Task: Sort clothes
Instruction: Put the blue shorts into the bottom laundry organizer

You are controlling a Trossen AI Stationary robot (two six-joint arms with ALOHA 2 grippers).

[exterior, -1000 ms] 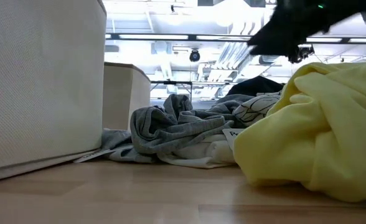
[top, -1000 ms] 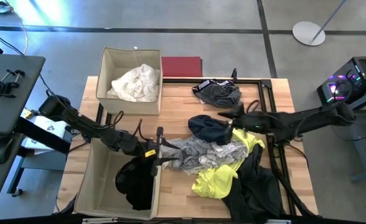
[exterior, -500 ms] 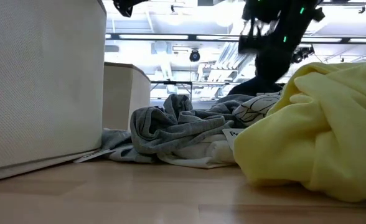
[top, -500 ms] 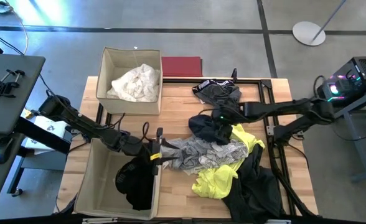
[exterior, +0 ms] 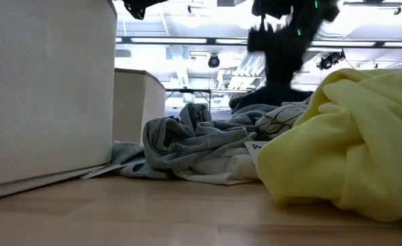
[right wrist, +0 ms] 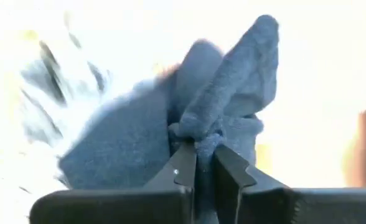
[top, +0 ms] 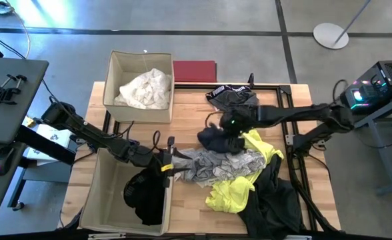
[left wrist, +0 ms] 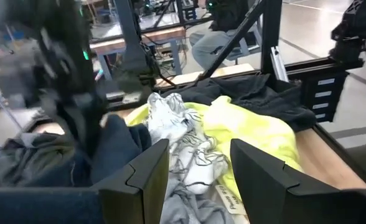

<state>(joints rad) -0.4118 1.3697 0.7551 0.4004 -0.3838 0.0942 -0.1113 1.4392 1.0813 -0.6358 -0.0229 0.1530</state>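
Observation:
My right gripper [top: 228, 128] is over the middle of the table, shut on a dark navy garment [top: 213, 139]. A heap lies around it. This includes a light grey patterned garment [top: 216, 163], a neon yellow one [top: 239, 190] and a black one [top: 269, 200]. My left gripper [top: 173, 162] stands open at the heap's left edge, beside the near beige box [top: 103, 190]. The grey patterned garment [left wrist: 192, 158] shows between its fingers, and I cannot tell whether they touch it. My right gripper pinches a raised fold of the navy garment [right wrist: 201, 134] between its two fingers. The fingers come from above, slanting from the table's right. The pinched part is pulled up below the gripper [exterior: 279, 68], and the rest of the garment lies on the heap.
The far beige box [top: 116, 63] holds a white garment [top: 145, 90]. The near box holds a black one [top: 145, 197]. A dark grey garment [top: 233, 99] lies at the far edge, beside a dark red rectangle [top: 195, 71]. A black metal frame [top: 296, 143] runs along the table's right side.
My right gripper has moved toward the table's left and come down on the navy garment. It then shut on a fold. The garment has bunched up and shifted a little to the left, with its pinched part lifted.

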